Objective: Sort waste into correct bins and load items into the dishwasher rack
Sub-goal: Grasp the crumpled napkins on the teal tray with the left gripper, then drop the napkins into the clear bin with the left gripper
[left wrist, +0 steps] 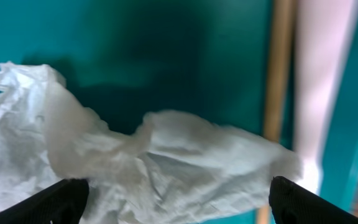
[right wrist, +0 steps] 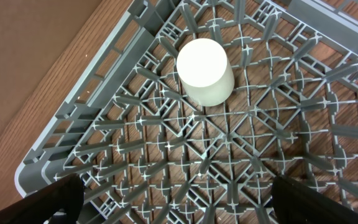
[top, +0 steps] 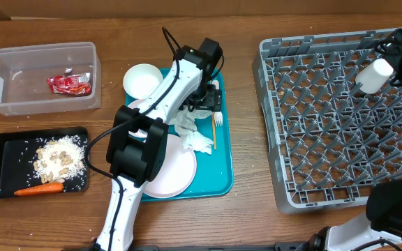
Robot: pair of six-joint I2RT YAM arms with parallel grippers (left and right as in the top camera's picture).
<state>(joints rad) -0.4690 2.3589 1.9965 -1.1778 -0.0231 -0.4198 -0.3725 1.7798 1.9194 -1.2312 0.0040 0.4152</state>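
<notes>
My left gripper [left wrist: 179,199] is open, low over the teal tray, with a crumpled white napkin [left wrist: 135,155] between its fingertips; the napkin also shows in the overhead view [top: 194,134]. The wooden stick [left wrist: 278,74] and the white fork [left wrist: 325,81] lie just beyond it. My right gripper [right wrist: 176,199] is open and empty above the grey dishwasher rack [top: 326,139]. The small white cup [right wrist: 205,71] stands upside down in the rack's far corner. A white bowl [top: 144,79] and the white plate [top: 173,173] sit on the teal tray.
The clear tub [top: 5,84] at the far left holds a red-and-white wrapper [top: 70,84]. The black tray [top: 5,150] in front of it holds beige food scraps [top: 60,159] and an orange carrot [top: 39,188]. The teal tray [top: 218,174] lies between the bins and the rack.
</notes>
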